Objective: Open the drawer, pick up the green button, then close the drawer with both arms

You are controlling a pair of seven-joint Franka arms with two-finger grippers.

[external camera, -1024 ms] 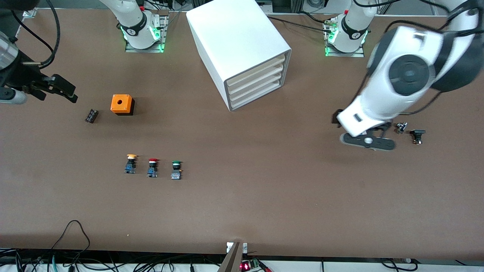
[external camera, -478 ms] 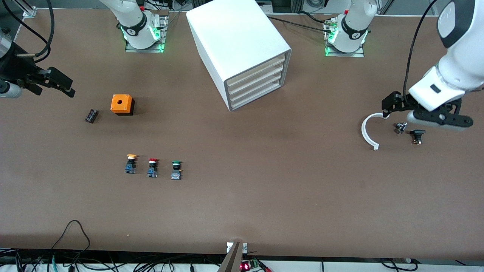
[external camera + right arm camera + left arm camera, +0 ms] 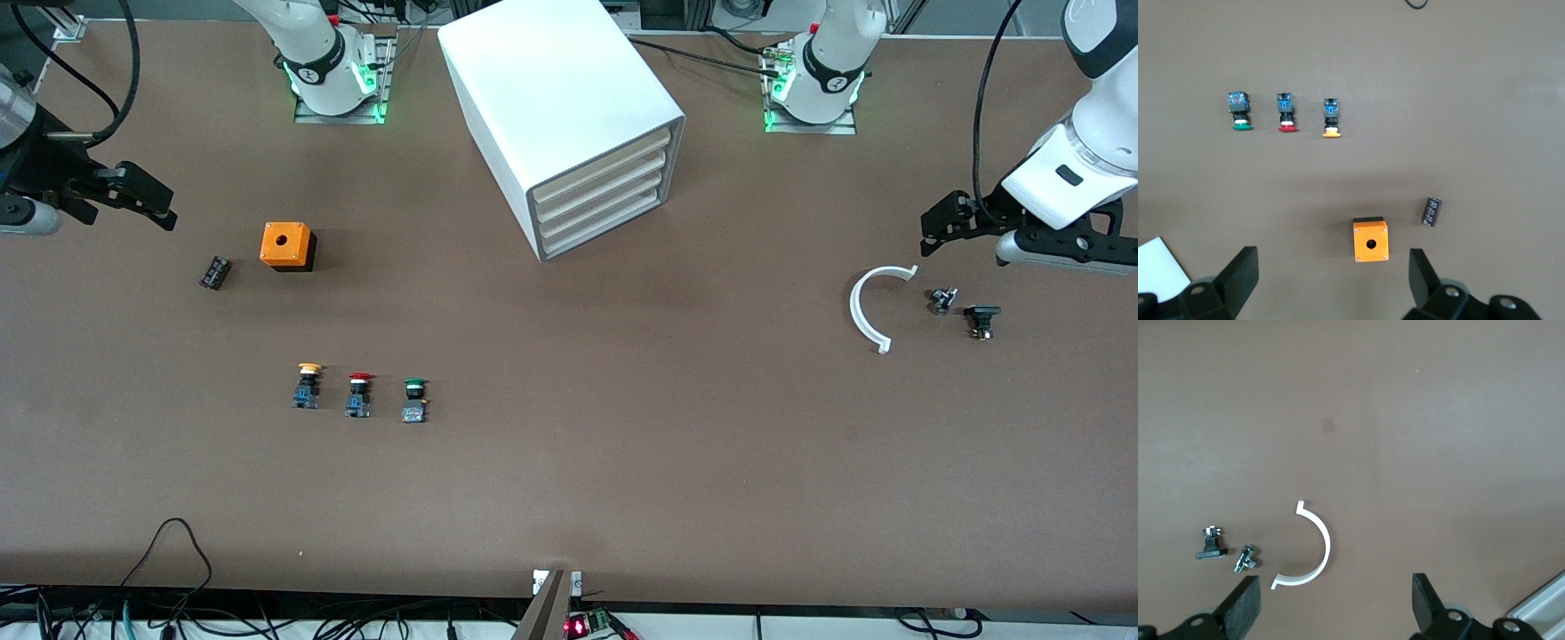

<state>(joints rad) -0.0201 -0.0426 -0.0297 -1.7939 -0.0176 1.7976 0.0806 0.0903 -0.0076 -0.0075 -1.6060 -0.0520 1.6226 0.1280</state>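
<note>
Both arms [image 3: 1080, 169] were glossy white with black bands at the joints, and their round bases [image 3: 822, 84] glowed green on metal plates. Black cables [image 3: 978, 116] looped along the upper links. Each arm ended in a black gripper [image 3: 1335, 610] with two flat wedge-shaped fingers [image 3: 1238, 270]

an orange box [image 3: 286, 245] sat beside a small black cylinder [image 3: 214, 272]; yellow-capped [image 3: 308, 386] and red-capped [image 3: 358, 395] buttons stood together; a white curved strip [image 3: 864, 311] lay near two small black parts [image 3: 964, 311].
</note>
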